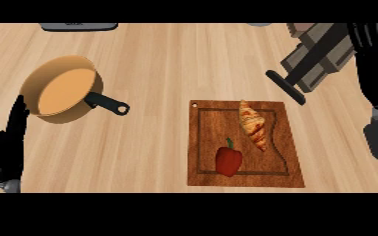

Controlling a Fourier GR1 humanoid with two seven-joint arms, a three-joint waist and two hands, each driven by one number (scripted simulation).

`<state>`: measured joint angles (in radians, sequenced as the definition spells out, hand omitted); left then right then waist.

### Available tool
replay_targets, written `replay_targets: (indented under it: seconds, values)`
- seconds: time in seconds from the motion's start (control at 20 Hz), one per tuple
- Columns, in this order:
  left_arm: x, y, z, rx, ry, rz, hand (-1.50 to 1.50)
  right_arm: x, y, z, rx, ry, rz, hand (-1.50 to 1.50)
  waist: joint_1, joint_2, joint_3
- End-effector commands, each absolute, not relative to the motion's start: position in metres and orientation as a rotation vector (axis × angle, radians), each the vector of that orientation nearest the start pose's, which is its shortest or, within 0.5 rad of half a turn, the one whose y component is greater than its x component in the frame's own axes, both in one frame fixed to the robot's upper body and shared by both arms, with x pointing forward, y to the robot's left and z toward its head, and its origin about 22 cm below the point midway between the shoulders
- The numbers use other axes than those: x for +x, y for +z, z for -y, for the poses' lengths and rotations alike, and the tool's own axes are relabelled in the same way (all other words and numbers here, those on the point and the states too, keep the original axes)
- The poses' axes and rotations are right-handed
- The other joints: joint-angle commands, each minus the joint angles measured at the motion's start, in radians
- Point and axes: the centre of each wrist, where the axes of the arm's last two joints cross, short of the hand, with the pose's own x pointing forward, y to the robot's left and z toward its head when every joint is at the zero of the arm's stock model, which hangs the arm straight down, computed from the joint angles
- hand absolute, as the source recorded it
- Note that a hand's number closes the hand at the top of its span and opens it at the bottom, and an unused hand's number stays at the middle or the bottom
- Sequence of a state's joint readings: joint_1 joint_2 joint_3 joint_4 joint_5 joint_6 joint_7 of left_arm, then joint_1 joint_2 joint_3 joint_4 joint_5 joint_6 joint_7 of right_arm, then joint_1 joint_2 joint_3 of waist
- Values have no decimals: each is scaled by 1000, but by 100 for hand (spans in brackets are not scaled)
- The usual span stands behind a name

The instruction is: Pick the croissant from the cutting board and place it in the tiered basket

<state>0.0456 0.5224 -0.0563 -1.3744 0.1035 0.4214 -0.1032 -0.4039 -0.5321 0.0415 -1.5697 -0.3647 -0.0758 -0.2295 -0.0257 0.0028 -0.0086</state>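
Croissant (253,123) lay ungrasped on cutting board (244,180); left robot hand (13,135) rested open, right robot hand's (369,137) state indiscernible.

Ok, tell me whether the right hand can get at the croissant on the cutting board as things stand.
Probably yes. The croissant lies uncovered on the cutting board, on its right side, with the red pepper lower left of it. The right hand shows only at the right edge, nothing between.
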Motion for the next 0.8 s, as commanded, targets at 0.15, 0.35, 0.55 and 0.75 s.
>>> replay_targets:
  seconds: [0.15, 0.35, 0.55, 0.75]
  values:
    - [263, 33, -331, 578, -173, 1542, 0, 294, 92, 268, -194, 255, 1924, 150, 9, -4, 9]
    - [250, 16, -335, 571, -156, 1513, 0, 281, 61, 344, -739, 196, 1662, 150, -93, 20, -13]
    - [261, 24, -322, 501, -189, 1517, 0, 250, 23, 307, -910, -27, 1625, -150, -50, -12, 4]
    - [268, 30, -313, 462, -211, 1534, 0, 214, 22, 268, -967, 47, 1609, -150, -13, -11, 4]
